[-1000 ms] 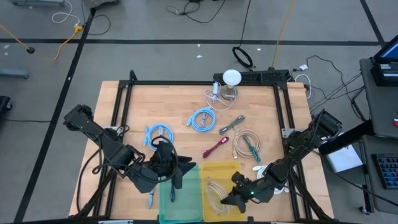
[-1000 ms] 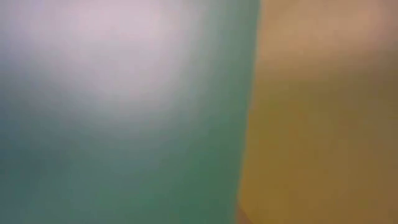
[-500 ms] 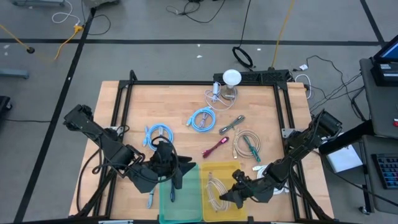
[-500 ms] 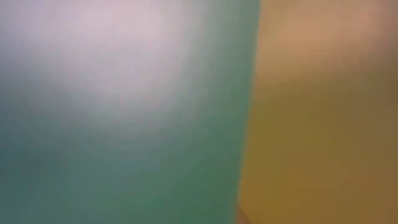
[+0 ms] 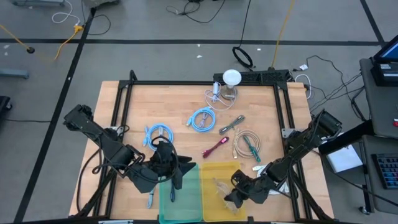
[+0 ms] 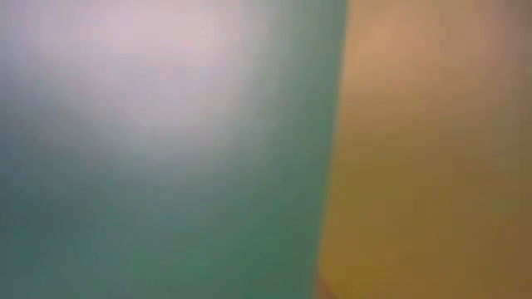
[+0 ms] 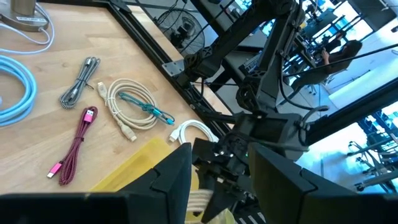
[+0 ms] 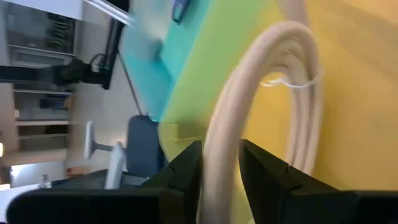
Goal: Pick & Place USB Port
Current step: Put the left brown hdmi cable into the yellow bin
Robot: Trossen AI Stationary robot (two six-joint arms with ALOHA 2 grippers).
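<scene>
My right gripper (image 5: pixel 231 198) is over the yellow tray (image 5: pixel 211 171) at the table's near edge, shut on a coiled beige cable (image 8: pixel 261 93), whose loops show on the tray in the high view (image 5: pixel 219 186). My left gripper (image 5: pixel 166 167) hangs open and empty over the far end of the green tray (image 5: pixel 189 199), where a blue cable (image 5: pixel 172 194) lies. The low view shows only the green tray's wall (image 6: pixel 166 166) and the yellow tray's wall (image 6: pixel 432 166) close up. My right gripper pinches the beige cable's coil (image 8: pixel 219 163) between its two fingers (image 8: pixel 186 177), several strands together. The fingers lie across the strands. The rest of the coil loops away beyond the fingertips over the yellow tray's floor; whether it rests there I cannot tell.
On the table beyond the trays lie a magenta cable (image 5: pixel 216 147), a grey cable (image 5: pixel 231 124), a beige cable with a teal tie (image 5: pixel 247 144), a white cable (image 5: pixel 261 168), two blue coils (image 5: pixel 202 118) (image 5: pixel 158 134) and a white round object (image 5: pixel 232 78) at the far edge.
My right gripper has come down a little over the yellow tray with the beige cable. The coil, spread over the tray's floor half a second ago, now looks more gathered near the fingers. My left arm has kept still.
</scene>
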